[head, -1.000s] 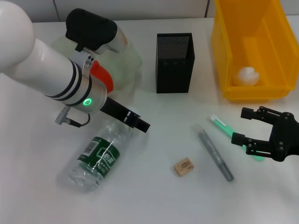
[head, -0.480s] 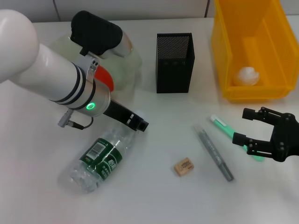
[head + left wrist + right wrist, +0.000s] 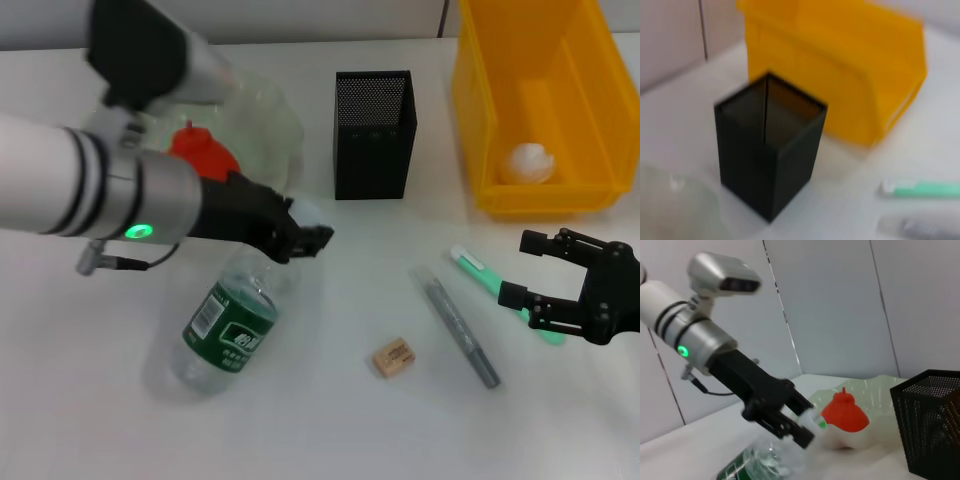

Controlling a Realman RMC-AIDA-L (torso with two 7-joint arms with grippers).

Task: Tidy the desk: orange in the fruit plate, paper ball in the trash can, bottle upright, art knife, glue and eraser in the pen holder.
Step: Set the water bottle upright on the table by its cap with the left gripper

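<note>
Nearest you, the clear plastic water bottle with the dark green label [image 3: 228, 330] sits steeply tilted, its base low and its white cap [image 3: 306, 213] raised. The left gripper [image 3: 300, 238] has its black fingers closed on the neck just below that cap; the right wrist view shows the same pinch from the side. Judged from this, the step in hand is standing the bottle up. Swing the neck over the base rather than dragging it, let the base settle flat, and open only once it stands without leaning. The thin plastic will probably flex, so avoid squeezing harder.

To the right, the small tan rectangular eraser [image 3: 392, 357] and the slim grey metallic art knife [image 3: 460, 331] lie flat, apart from each other. The light-green translucent glue tube with a white cap [image 3: 482, 277] lies beside the knife, its far end reaching under the right gripper [image 3: 531, 275], which hovers low with its fingers spread and nothing between them.

Farther back, the red-orange fruit with a stem nub [image 3: 202, 155] already lies in the pale-green scalloped glass bowl [image 3: 270, 125], just behind the left arm; keep the bottle's swing clear of that rim. The square black mesh pen holder [image 3: 373, 135] stands empty as far as you can see. The bright yellow plastic bin [image 3: 480, 120] holds a white paper ball [image 3: 528, 162].

The white tabletop [image 3: 330, 420] is smooth and matte, meeting a pale panelled wall at the back
</note>
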